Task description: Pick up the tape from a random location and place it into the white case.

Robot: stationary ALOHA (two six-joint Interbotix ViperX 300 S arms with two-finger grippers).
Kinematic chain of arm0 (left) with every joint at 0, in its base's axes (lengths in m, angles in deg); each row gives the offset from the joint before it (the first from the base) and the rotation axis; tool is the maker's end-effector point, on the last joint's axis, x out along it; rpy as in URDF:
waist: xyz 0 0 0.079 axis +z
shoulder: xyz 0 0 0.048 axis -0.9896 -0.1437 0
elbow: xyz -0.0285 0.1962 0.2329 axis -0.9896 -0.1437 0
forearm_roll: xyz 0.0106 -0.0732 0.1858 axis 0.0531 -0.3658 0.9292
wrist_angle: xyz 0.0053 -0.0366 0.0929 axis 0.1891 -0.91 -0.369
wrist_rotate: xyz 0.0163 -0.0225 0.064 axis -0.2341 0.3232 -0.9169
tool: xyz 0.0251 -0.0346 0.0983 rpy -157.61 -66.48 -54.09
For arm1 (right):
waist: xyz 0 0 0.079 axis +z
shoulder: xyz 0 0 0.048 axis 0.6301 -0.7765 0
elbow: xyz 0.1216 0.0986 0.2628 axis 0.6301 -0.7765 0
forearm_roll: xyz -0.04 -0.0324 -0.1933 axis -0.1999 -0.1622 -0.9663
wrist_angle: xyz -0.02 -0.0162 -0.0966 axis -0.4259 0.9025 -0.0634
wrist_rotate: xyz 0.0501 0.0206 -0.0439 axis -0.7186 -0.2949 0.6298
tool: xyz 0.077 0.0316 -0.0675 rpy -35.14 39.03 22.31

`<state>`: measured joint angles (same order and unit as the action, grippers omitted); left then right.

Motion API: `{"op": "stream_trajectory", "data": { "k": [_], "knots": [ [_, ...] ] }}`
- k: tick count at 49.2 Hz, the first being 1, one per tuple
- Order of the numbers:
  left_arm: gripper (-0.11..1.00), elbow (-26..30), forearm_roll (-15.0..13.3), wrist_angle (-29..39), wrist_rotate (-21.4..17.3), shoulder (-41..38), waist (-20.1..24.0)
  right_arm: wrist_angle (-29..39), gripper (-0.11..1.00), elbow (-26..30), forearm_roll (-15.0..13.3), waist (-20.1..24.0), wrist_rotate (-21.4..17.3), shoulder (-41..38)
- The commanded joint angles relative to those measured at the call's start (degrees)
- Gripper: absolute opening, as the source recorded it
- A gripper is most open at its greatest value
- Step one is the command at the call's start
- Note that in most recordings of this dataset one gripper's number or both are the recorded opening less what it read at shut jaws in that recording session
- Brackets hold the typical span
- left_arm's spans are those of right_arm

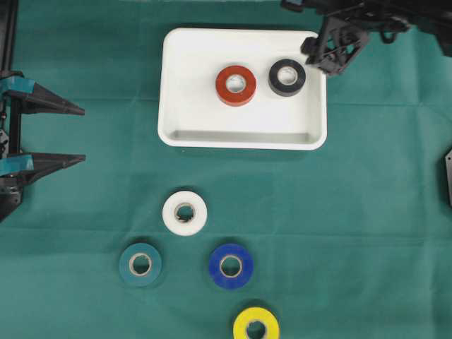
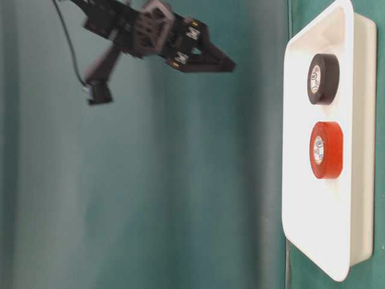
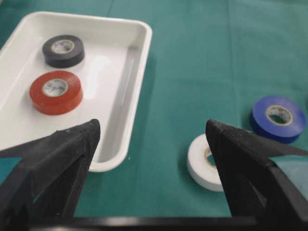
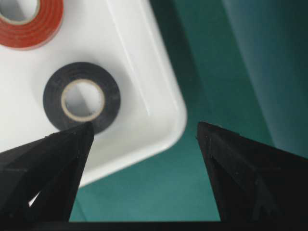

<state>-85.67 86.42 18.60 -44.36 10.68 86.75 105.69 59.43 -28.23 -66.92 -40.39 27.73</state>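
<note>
The white case [image 1: 185, 92] lies at the back centre of the green cloth. Inside it lie a red tape roll [image 1: 236, 85] and a black tape roll [image 1: 287, 77], both flat. My right gripper [image 1: 319, 58] hangs open and empty above the case's back right corner. In the right wrist view the black tape roll [image 4: 82, 97] sits just beyond the left finger of my right gripper [image 4: 144, 126]. My left gripper [image 1: 84, 134] rests open and empty at the left edge, well away from the case [image 3: 120, 96].
Several loose rolls lie in front of the case: white [image 1: 185, 213], teal [image 1: 140, 264], blue [image 1: 231, 265] and yellow [image 1: 256, 328] at the front edge. A dark object [image 1: 448, 173] shows at the right edge.
</note>
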Motion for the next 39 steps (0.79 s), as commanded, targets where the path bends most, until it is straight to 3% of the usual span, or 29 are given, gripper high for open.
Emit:
{"op": "stream_trajectory", "data": {
  "k": [1, 18, 39],
  "knots": [
    [0.98, 1.14, -0.18, -0.26, 0.09, -0.53, 0.09, -0.53, 0.86, -0.09, -0.44, -0.09, -0.18, 3.25],
    [0.98, 1.14, -0.18, -0.09, 0.09, -0.53, 0.09, -1.85, 0.86, -1.23, 0.26, 1.32, -0.79, 4.13],
    [0.98, 1.23, -0.18, 0.26, 0.00, -0.35, 0.18, -6.42, 0.85, -1.32, 3.69, 18.81, -1.41, 4.13]
  ]
}}
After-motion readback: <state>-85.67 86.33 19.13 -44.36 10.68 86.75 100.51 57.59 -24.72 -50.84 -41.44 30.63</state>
